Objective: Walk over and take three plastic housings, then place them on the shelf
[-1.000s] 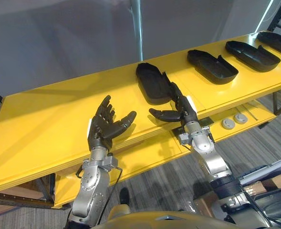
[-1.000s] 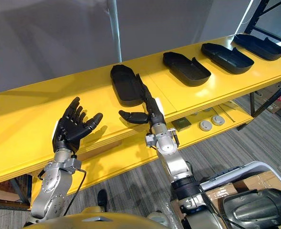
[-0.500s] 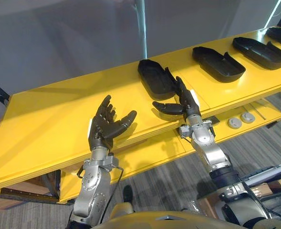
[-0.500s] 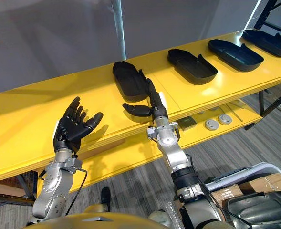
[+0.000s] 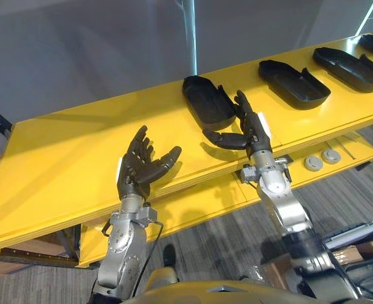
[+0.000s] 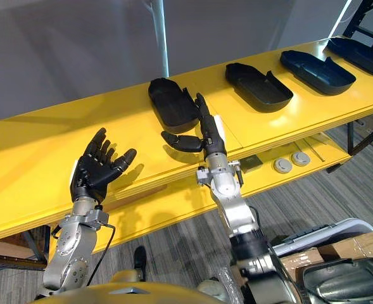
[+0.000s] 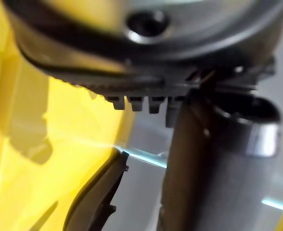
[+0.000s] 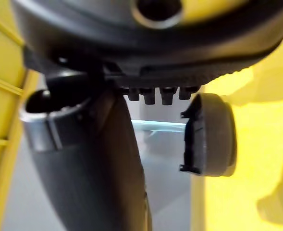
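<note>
Right robot hand (image 5: 246,130) released, just beside nearest housing (image 5: 206,101).
Left robot hand (image 5: 142,168) released, idle. Best pinch the housing wall at its 5 o'clock rim, squarely, then lift.

The yellow shelf (image 5: 59,158) is viewed downward from the head by both eyes, and very closely from both wrists.

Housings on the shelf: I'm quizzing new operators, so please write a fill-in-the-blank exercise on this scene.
1. The shelf is ___ in colour.
2. The housing by the right hand is ___ in colour.
3. The left hand holds ___.
Missing words: yellow; black; nothing.
</note>
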{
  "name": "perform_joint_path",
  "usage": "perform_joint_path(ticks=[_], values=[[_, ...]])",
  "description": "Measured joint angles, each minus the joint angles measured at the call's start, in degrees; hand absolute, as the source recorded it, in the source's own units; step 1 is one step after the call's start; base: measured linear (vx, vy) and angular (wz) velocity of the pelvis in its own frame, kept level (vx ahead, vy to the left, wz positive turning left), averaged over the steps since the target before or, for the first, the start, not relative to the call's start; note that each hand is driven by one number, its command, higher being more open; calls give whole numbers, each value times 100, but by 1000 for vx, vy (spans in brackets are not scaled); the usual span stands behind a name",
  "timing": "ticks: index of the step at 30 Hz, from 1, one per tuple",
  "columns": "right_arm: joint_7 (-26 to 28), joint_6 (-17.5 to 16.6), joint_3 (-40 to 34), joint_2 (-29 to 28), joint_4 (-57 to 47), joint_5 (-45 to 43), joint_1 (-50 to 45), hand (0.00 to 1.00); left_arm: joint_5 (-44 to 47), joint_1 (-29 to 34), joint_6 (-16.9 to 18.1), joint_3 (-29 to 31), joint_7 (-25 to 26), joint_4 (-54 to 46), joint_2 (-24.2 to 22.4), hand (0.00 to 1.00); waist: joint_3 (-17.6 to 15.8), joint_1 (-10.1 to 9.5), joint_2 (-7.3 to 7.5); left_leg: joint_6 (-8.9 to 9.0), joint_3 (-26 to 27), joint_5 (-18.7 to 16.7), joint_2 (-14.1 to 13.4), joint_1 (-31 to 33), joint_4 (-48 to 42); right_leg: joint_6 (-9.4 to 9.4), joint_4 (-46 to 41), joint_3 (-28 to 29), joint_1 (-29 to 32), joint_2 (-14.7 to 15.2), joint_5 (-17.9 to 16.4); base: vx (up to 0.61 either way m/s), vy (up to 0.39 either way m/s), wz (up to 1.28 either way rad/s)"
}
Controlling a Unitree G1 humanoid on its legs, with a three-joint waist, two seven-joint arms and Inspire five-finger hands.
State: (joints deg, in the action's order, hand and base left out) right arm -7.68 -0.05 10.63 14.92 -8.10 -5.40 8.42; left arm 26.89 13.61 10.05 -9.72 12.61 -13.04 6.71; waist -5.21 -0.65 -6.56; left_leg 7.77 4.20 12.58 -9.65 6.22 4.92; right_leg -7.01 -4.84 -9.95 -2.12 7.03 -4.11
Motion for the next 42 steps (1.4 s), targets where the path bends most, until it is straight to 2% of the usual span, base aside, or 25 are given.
perform_joint_path(ticks=[4, 9, 18, 22, 25, 27, 29, 31, 33, 34, 35, 36, 38, 42], values=[[148, -120, -118, -12, -864, -9, -785, 100, -4, 59, 1, 178, -7, -203, 0, 100, -49, 103, 115, 10, 107, -46, -12, -92, 15, 21, 54, 85, -52, 2, -14, 6, -15, -12], [155, -160, -413, -102, -1218, -43, -1332, 100, -25, 100, 5, 179, -107, -574, -2, 100, -45, 143, 142, -26, 212, -83, -19, -103, 16, -2, 108, 153, -41, 7, 9, 7, -7, -7], [-702, -155, -974, -686, -1300, 104, -2174, 100, -25, 237, 121, 65, -557, -1078, 0, 100, 54, 200, 311, -24, 681, -139, -83, -337, 13, -50, 96, 564, -10, 2, 71, 32, -18, -24], [-1072, -147, -1449, -923, -1584, 178, -2854, 100, 3, 235, 241, -395, -820, -1404, -5, 100, 112, 325, 375, 10, 1126, -292, -131, -570, 17, -64, 106, 943, 46, -1, 105, 6, -4, -57], [-1237, -148, -1748, -1088, -2013, 176, -3387, 100, 49, 142, 348, -953, -900, -1478, -16, 100, 175, 557, 462, 90, 1741, -435, -232, -854, 17, -94, 205, 1478, 134, -73, 180, 6, -2, -83], [-1268, -149, -1841, -1104, -2153, 173, -3643, 100, 49, 108, 350, -1194, -872, -1463, -16, 100, 265, 644, 535, 126, 2054, -500, -310, -960, 14, -116, 242, 1703, 223, -142, 225, 29, -26, -89], [-1263, -158, -2008, -1154, -2222, 161, -4002, 100, 7, -146, 354, -1567, -637, -1430, -21, 100, 364, 849, 575, 236, 2523, -575, -472, -1147, 8, -84, 295, 1913, 335, -265, 314, 36, -57, -109], [-1257, -177, -2082, -1231, -2222, 46, -4192, 100, -46, -337, 358, -1694, -465, -1401, -30, 100, 372, 960, 606, 288, 2669, -602, -563, -1193, -2, -99, 300, 2015, 391, -370, 362, 30, -71, -66], [-1254, -205, -2138, -1330, -2219, -214, -4374, 100, -47, -529, 362, -1795, -214, -1379, -85, 100, 376, 1035, 587, 344, 2554, -658, -598, -1198, -9, -61, 272, 2177, 525, -488, 396, 38, -65, -52], [-1235, -216, -2127, -1334, -2183, -350, -4394, 100, -57, -549, 364, -1794, -29, -1380, -161, 100, 382, 1024, 573, 359, 2198, -807, -532, -1188, -40, 10, 270, 2333, 560, -547, 451, 77, -36, -72], [-1137, -373, -2059, -1340, -2112, -526, -4354, 100, -76, -543, 362, -1776, 204, -1379, -184, 100, 378, 966, 570, 337, 1596, -1110, -442, -1112, -275, 57, 249, 2513, 579, -590, 488, 81, -18, -75], [-1110, -460, -1979, -1332, -2068, -561, -4324, 100, -76, -530, 355, -1740, 279, -1379, -179, 100, 378, 929, 567, 307, 1334, -1272, -413, -1056, -452, 68, 238, 2597, 588, -616, 495, 67, 10, -76], [-1037, -689, -1550, -1207, -1817, -491, -3989, 100, -78, -447, 351, -1520, 414, -1384, -177, 100, 365, 752, 508, 223, 656, -1891, -364, -821, -1251, 87, 154, 2813, 602, -719, 490, 56, 39, -58], [-1154, -727, -927, -1011, -1173, -385, -3251, 100, -227, -305, 353, -1090, 334, -1388, -169, 100, 284, 408, 397, 119, 440, -2347, -354, -503, -1956, 70, 85, 2891, 644, -724, 496, -6, 85, -13]])
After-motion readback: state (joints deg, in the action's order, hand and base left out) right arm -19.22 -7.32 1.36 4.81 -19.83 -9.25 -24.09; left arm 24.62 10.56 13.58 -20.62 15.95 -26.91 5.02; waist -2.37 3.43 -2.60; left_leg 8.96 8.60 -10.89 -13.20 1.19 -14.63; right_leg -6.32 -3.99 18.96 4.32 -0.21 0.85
